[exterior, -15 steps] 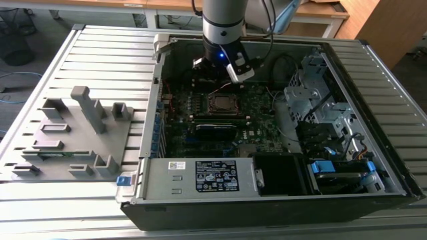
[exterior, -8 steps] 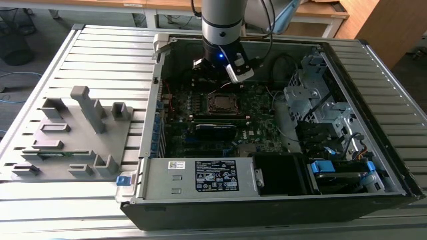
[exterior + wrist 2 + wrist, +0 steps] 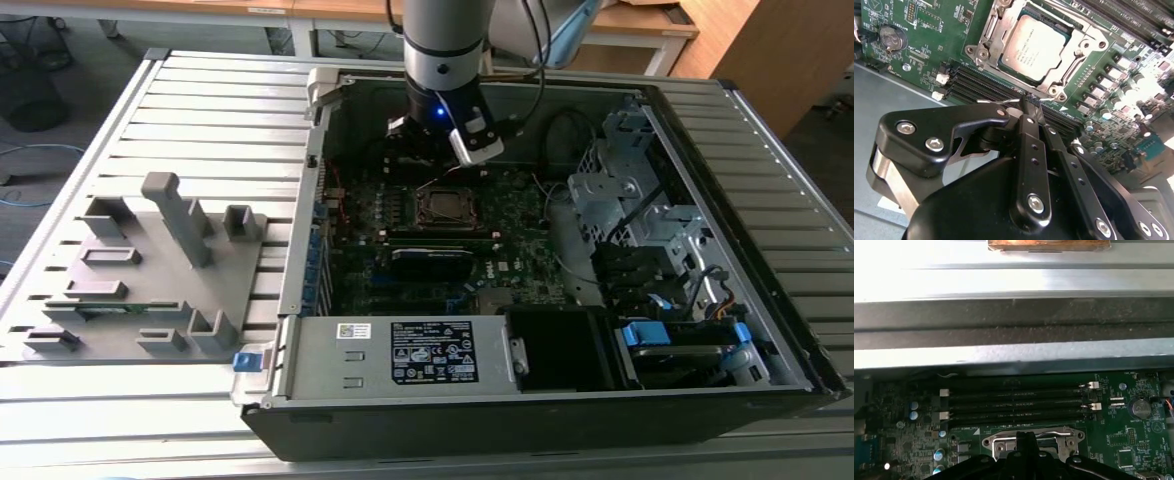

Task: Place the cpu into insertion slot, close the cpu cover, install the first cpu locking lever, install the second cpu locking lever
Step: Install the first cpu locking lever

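1. While you read the second wrist view, note that the small flat square cpu (image 3: pixel 1034 47) with its dull grey-silver top already lies in the square dark insertion slot (image 3: pixel 419 205). That slot sits in the upper middle of the exterior view, on the green board inside the open black computer case (image 3: pixel 307 330).
2. You can see the thin silver metal cpu cover (image 3: pixel 988 31) lying flat around the chip, which shows through its window. I judge placing and closing as done.
3. Your black hand (image 3: pixel 1028 102) has its two fingers pressed together. Their tips meet a thin silver wire locking lever (image 3: pixel 999 101) that stands raised at an angle from the socket's corner, just beside the long black memory slots (image 3: pixel 1014 402).
4. The tips do not pinch that wire but only bear on it. Narrow closed tips suit so thin a rod.
5. Your arm comes steeply down into the case, probably to clear the metal walls.
6. The grey moulded fixture (image 3: pixel 147 260) rests on the slatted grey surface (image 3: pixel 200 90) at the exterior view's left, well apart from the work.
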`<state>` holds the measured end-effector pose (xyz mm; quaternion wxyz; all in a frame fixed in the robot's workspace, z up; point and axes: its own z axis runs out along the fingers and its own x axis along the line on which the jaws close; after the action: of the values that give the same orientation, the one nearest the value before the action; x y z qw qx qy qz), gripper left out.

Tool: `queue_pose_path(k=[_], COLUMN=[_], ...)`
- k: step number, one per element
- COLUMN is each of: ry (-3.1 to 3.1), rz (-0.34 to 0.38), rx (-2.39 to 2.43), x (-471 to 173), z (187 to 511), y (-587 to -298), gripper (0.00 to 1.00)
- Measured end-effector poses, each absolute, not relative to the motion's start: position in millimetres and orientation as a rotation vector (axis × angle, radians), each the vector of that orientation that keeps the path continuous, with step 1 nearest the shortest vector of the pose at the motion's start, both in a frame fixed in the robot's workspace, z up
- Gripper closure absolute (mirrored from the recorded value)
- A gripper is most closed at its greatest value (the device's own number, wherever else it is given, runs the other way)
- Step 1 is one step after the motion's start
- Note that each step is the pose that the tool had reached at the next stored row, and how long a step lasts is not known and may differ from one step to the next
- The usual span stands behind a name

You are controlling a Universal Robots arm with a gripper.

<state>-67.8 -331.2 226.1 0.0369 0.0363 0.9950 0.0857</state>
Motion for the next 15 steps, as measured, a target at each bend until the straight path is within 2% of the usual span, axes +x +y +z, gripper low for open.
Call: queue_pose_path(k=[15], ry=[3.046], rz=[0.259], rx=[0.196], x=[-57.6], z=[220.2], y=[-326.5], gripper=[0.89])
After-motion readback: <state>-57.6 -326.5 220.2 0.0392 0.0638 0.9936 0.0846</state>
